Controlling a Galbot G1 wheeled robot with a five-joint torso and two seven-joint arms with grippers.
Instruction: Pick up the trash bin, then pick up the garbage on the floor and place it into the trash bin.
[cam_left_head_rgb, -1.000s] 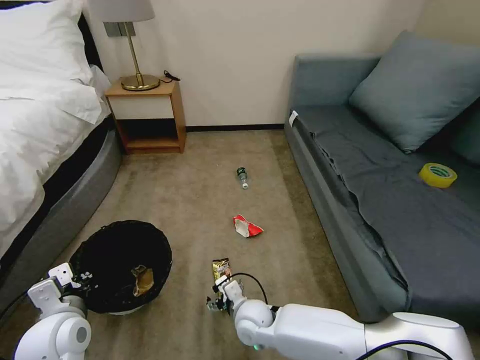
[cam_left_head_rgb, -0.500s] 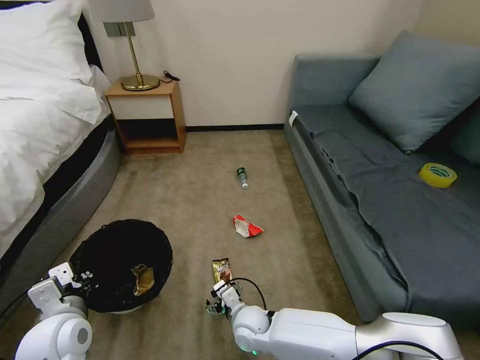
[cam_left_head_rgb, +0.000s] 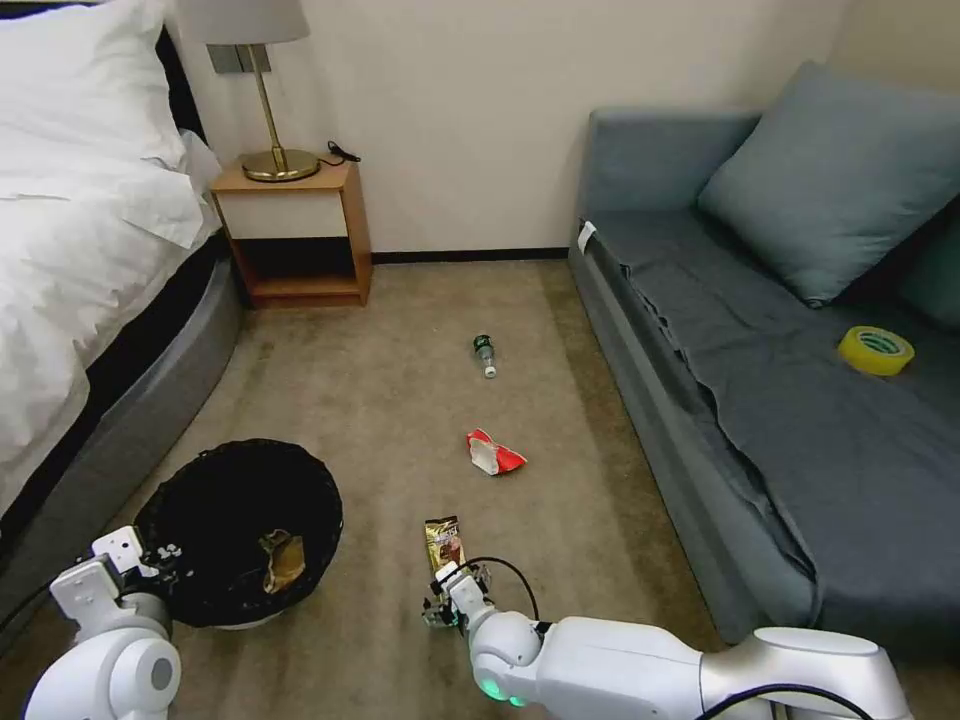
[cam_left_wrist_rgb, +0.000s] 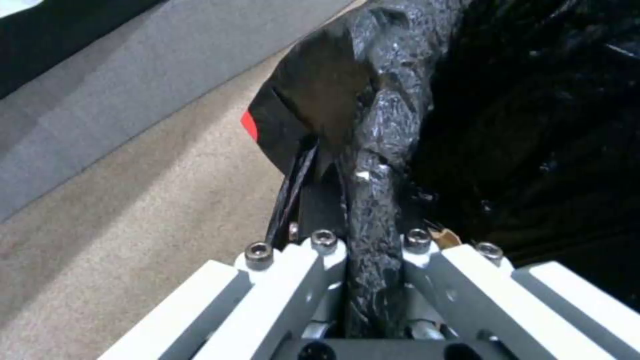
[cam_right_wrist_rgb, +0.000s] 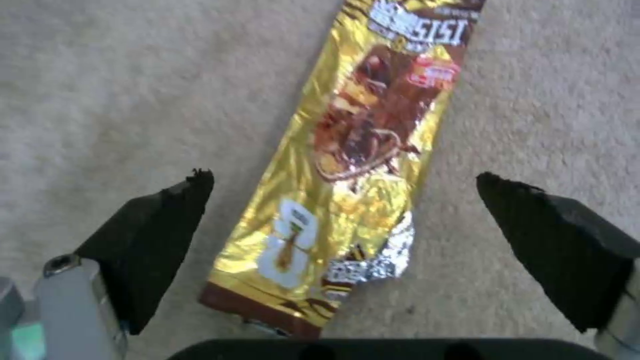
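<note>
Right gripper (cam_right_wrist_rgb: 343, 200) hangs low, fingers spread astride the gold-brown foil snack wrapper (cam_right_wrist_rgb: 360, 150) on the carpet, slightly lower than before; left gripper (cam_left_wrist_rgb: 370, 250) clamps the black-bagged round bin's rim (cam_left_wrist_rgb: 373, 165).

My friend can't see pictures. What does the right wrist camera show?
A shiny gold-brown snack wrapper lies flat on beige carpet, right between the two open black fingers of the right gripper. The fingers sit on either side of the wrapper and do not touch it.
</note>
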